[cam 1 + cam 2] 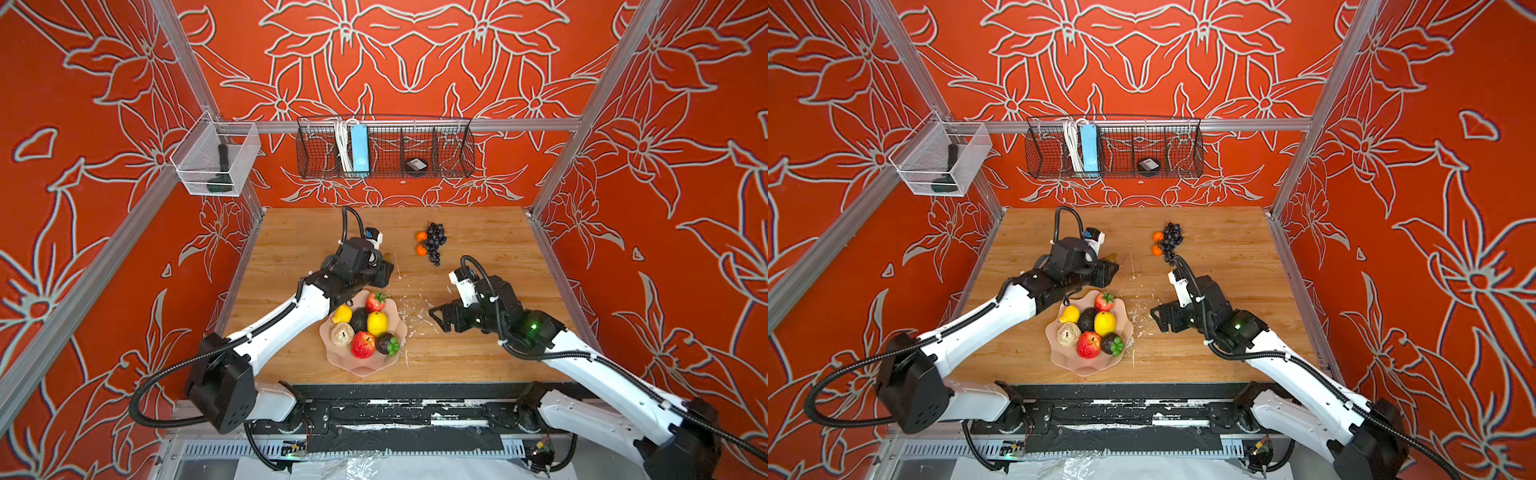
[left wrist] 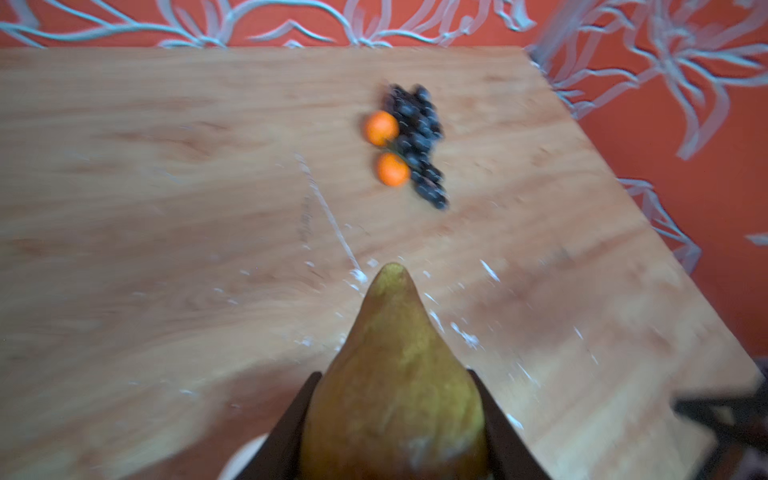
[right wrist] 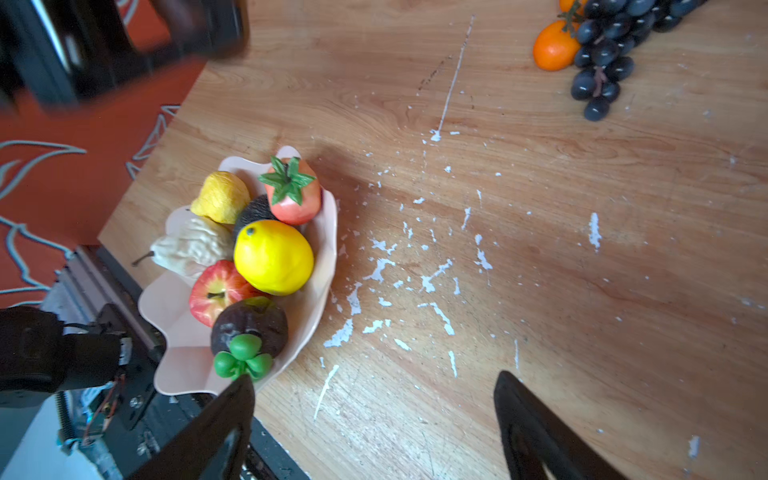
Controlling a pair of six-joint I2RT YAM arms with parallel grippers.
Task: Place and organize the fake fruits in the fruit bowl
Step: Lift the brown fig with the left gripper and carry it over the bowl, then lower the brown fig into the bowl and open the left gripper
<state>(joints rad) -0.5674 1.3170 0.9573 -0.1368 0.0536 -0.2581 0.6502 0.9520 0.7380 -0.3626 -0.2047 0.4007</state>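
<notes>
L gripper (image 2: 394,374): jaws part-way apart, clamped on a yellow-green pear (image 2: 390,316). One finger sits each side of its fat end, narrow end poking out ahead. In both top views it's at 12 o'clock of the fruit bowl (image 1: 361,368), by the rim.

R gripper (image 3: 374,415): jaws wide apart, nothing btwn them, touching nothing. It's at 3 o'clock of the bowl, near the rim.

Counts:
- In bowl, 7 fruits: big lemon (image 1: 377,323), small lemon (image 1: 342,314), strawberry (image 1: 376,301), avocado (image 1: 358,320), beige fruit (image 1: 342,333), apple (image 1: 362,345), mangosteen (image 1: 386,344) w/ green cap.
- On worktop (image 1: 490,232), approx 1 o'clock from bowl & well apart: 1 grape bunch (image 1: 435,243) and 2 small oranges, far orange (image 1: 422,236) & near orange (image 1: 421,250). Both are tight against the bunch's 9 o'clock side.
- In grip: 1 pear.
- Total 11 fruits, 1 bowl.
</notes>
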